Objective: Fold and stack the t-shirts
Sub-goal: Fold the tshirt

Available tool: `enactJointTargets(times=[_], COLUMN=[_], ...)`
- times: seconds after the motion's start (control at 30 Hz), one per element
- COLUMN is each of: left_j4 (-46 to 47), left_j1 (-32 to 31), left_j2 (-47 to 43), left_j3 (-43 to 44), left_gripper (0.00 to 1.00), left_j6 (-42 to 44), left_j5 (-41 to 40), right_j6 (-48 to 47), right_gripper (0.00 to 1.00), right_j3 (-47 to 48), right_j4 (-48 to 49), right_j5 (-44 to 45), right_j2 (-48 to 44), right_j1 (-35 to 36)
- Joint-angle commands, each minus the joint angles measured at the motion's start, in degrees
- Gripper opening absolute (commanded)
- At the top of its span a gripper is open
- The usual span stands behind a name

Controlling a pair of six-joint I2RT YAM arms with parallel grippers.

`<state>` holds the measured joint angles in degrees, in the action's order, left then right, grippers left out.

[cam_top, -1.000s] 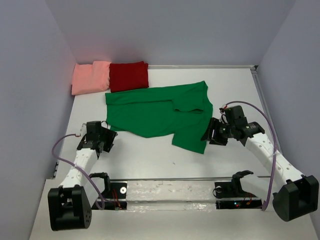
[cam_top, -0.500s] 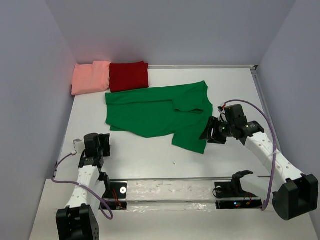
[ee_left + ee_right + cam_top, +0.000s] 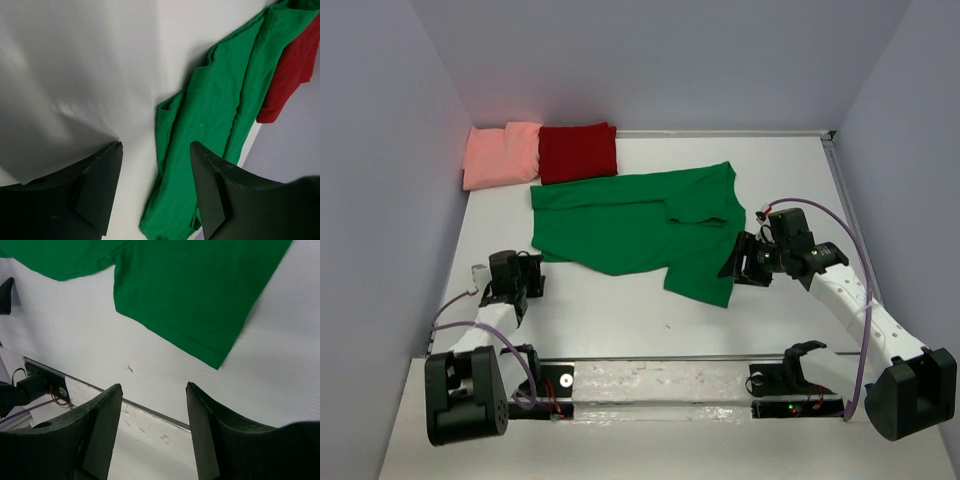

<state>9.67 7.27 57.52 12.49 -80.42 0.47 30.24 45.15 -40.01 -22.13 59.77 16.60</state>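
Lying open across the middle of the table (image 3: 620, 320): green t-shirt (image 3: 640, 225), unfolded, long axis running left to right, roughly parallel to the far edge, with one lobe dropping toward the near edge on the right side. In the far-left corner, folded and touching side by side: salmon-pink t-shirt (image 3: 502, 153) against the left edge, dark red t-shirt (image 3: 578, 152) on its right, with the green cloth's far-left hem just beside the red one.

Right gripper (image 3: 738, 262): jaws released, nothing between them, poised just beside the right border of that near lobe. In the right wrist view, the lobe's near corner and hem straight ahead of the jaws.

Left gripper (image 3: 520, 275): jaws likewise parted and empty, low near the left edge of the table, apart from the cloth. In the left wrist view, the shirt's left end ahead and to the right, bare table between.

Judged nearer for the coming grasp: the left arm, a short reach from the shirt's left end. Probably calls for folding that lobe up across the long axis, with the left arm needing to close in on the left end first. Possible risk: pinching a single layer at the overlapped patch near the shirt's middle.
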Motion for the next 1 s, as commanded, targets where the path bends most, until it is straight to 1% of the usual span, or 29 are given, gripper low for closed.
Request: enactJointTargets(times=[0.0, 0.13, 0.3, 0.33, 0.37, 0.4, 0.43, 0.63, 0.77, 0.97], left_j4=[1.23, 1.93, 1.67, 1.67, 1.75, 1.84, 2.02, 3.16, 3.42, 3.51], left_j1=[0.38, 0.38, 0.38, 0.38, 0.38, 0.47, 0.38, 0.38, 0.38, 0.38], left_j2=[5.67, 9.45, 9.54, 9.54, 9.46, 9.63, 10.15, 13.23, 13.59, 16.57], left_j3=[4.46, 6.75, 7.11, 7.02, 6.76, 6.58, 6.58, 6.58, 6.76, 8.77], left_gripper=[0.69, 0.69, 0.66, 0.62, 0.46, 0.4, 0.38, 0.42, 0.48, 0.49], left_j6=[2.81, 2.64, 1.68, 1.24, 0.97, 0.88, 0.79, 0.8, 0.45, 1.23], left_j5=[1.46, 1.29, 0.67, 0.5, 0.41, 0.15, 0.15, 0.5, 0.15, 0.15], right_j6=[-0.18, -0.44, -0.88, -0.8, -0.88, -0.97, -0.97, -1.06, -1.15, -1.24], right_gripper=[0.6, 0.6, 0.6, 0.6, 0.6, 0.6, 0.6, 0.6, 0.6, 0.6], right_j3=[-0.32, -0.06, 0.38, 0.47, 0.56, 0.56, 0.64, 0.56, 0.47, 0.38], right_j4=[2.48, 2.39, 2.22, 2.22, 2.22, 2.22, 2.22, 2.22, 2.13, 1.78], right_j5=[-0.63, -0.46, -0.2, -0.11, -0.02, -0.02, -0.11, -0.28, -0.28, 0.16], right_j2=[-0.71, -0.88, -0.53, -0.62, -0.62, -0.44, -0.27, -0.26, -0.44, -0.88], right_j1=[0.36, 0.36, 0.36, 0.36, 0.36, 0.36, 0.36, 0.36, 0.36, 0.36])
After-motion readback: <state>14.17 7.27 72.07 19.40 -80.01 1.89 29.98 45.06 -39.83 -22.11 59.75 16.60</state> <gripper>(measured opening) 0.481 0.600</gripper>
